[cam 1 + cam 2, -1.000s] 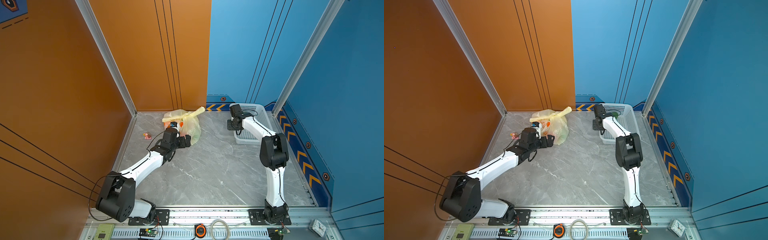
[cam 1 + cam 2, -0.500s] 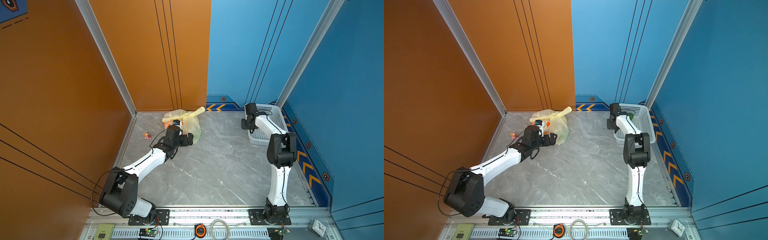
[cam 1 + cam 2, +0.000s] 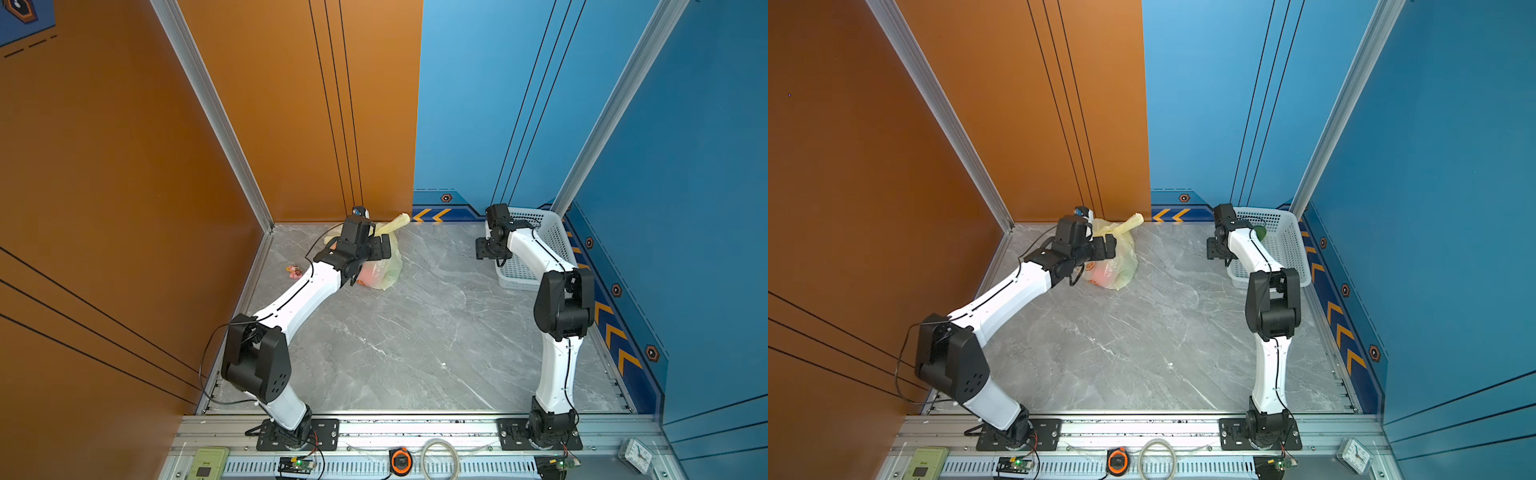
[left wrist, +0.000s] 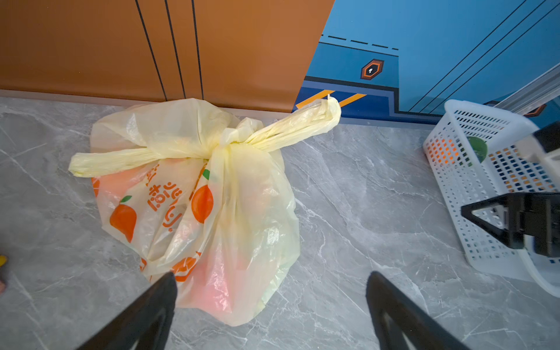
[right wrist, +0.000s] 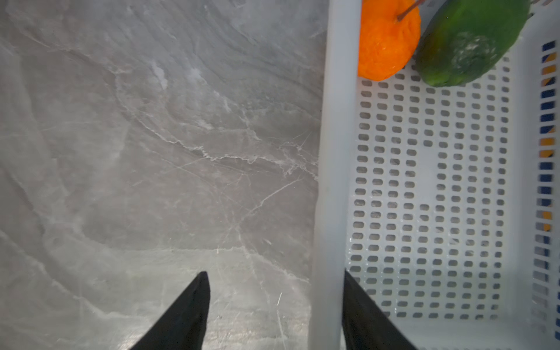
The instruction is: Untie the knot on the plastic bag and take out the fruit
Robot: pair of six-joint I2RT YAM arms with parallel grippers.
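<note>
Currently, locate the plastic bag (image 4: pixel 242 212) at the far side of the grey marble tabletop (image 3: pixel 415 332), slumped at the foot of the orange wall (image 3: pixel 291 124), left of centre in both top views. Note the knot (image 4: pixel 230 138) on top of the bag, tied, joining two twisted handle strips. Trace one strip (image 4: pixel 297 124) raised towards the blue wall, the other strip (image 4: pixel 115 162) lying across the printed side. Observe pink-red shapes showing faintly through the plastic; not identifiable further.

Find the left gripper (image 4: pixel 271 274) over the near end of the bag, fingers (image 4: pixel 157 306) spread wide, gripping nothing. Contact with the plastic: cannot tell.

Find the right gripper (image 5: pixel 275 272) on the right of the tabletop, well apart from the bag, at the white perforated basket (image 5: pixel 330 151), on the wall facing the table centre. Note its fingers parted and straddling the rim. See one finger (image 5: pixel 188 315) outside over the marble and the other finger (image 5: pixel 366 315) inside, close against the wall. Nothing gripped. Contact between inner finger and wall: cannot tell.

Locate an orange fruit (image 5: pixel 388 39) in the far half of the basket, against the same wall, with a green fruit (image 5: pixel 469 42) right beside it.

Note a small pink toy figure (image 3: pixel 294 270) on the tabletop near the left edge, just beside the left arm (image 3: pixel 299 295), apart from the bag.
</note>
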